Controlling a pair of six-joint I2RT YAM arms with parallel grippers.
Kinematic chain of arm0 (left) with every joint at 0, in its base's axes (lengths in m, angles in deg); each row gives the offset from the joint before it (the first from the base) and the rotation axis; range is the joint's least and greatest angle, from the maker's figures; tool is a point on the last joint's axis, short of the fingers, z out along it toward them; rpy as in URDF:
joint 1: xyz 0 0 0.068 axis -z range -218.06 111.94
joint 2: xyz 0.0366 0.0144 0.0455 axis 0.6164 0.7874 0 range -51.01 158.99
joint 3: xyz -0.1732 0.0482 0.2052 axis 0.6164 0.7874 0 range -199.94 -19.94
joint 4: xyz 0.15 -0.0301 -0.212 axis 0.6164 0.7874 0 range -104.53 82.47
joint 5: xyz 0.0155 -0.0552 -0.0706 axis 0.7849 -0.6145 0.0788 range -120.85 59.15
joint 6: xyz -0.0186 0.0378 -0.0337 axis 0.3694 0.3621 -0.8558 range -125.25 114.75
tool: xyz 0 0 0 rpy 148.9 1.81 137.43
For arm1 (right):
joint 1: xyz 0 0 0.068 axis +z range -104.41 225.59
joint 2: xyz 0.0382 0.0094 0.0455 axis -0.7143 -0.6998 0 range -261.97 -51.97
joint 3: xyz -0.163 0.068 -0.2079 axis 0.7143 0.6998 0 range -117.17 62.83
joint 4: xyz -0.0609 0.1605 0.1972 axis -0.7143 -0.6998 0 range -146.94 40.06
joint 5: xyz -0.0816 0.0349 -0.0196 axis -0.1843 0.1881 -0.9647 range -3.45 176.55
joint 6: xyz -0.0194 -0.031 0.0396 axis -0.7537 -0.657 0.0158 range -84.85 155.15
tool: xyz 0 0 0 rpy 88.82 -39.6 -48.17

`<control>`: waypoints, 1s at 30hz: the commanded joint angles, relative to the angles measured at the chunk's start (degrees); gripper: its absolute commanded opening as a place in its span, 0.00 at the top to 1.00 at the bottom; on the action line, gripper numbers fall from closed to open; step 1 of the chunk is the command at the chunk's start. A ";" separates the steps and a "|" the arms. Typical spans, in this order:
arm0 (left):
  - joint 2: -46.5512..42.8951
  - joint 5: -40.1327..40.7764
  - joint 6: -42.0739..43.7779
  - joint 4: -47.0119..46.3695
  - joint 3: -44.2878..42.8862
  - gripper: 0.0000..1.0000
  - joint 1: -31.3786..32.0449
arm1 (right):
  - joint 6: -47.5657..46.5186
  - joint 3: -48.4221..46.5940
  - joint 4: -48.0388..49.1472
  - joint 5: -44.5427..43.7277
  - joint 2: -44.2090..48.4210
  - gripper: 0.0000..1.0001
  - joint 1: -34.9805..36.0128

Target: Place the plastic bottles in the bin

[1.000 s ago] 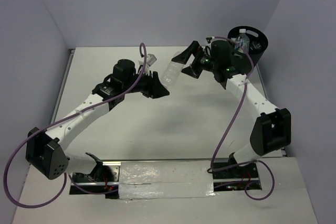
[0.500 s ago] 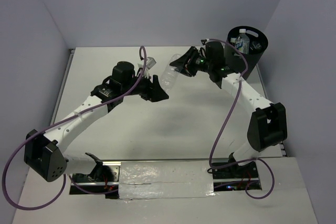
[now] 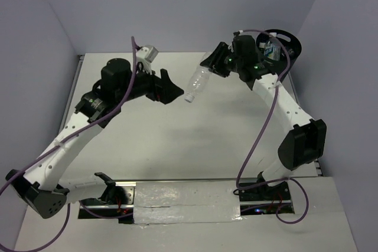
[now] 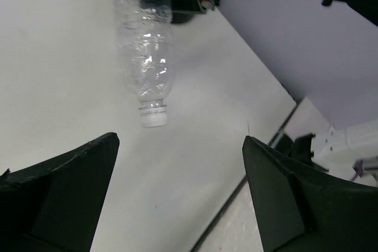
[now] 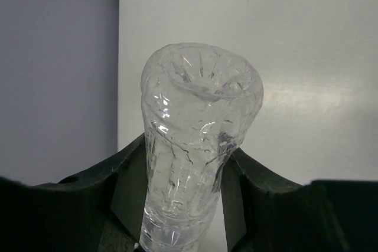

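A clear crinkly plastic bottle [image 3: 198,81] with a white cap hangs tilted above the table, cap end lowest. My right gripper [image 3: 211,66] is shut on its body near the base, and the right wrist view shows the bottle [image 5: 198,128] squeezed between the right gripper's [image 5: 188,149] two black fingers. My left gripper [image 3: 172,91] stands open just left of the cap, apart from it. From the left wrist, the bottle [image 4: 146,63] hangs beyond the left gripper [image 4: 180,140], with nothing between the jaws. The black bin [image 3: 290,38] stands at the back right and holds a blue-labelled bottle [image 3: 272,48].
The white table [image 3: 177,140] is walled by pale panels at the back and sides. The right arm's wrist and purple cable partly cover the bin's near side. Taped mounting plates [image 3: 183,202] lie at the near edge by the arm bases.
The left gripper opened, let go of the bottle and drew back left. The right gripper closed on the bottle and now carries it alone, slightly higher.
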 commanded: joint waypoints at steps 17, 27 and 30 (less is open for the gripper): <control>-7.76 28.61 -12.62 15.54 7.93 0.01 -6.74 | -30.86 -45.21 -24.67 -41.84 -1.16 0.64 -22.62; -6.01 29.66 -9.30 13.69 6.01 0.01 -7.00 | -32.71 -47.21 -17.36 -48.88 -8.54 0.62 -25.70; -2.76 28.70 -8.58 14.14 4.95 0.01 -7.09 | -32.61 -51.89 -19.92 -48.17 -12.77 0.61 -26.93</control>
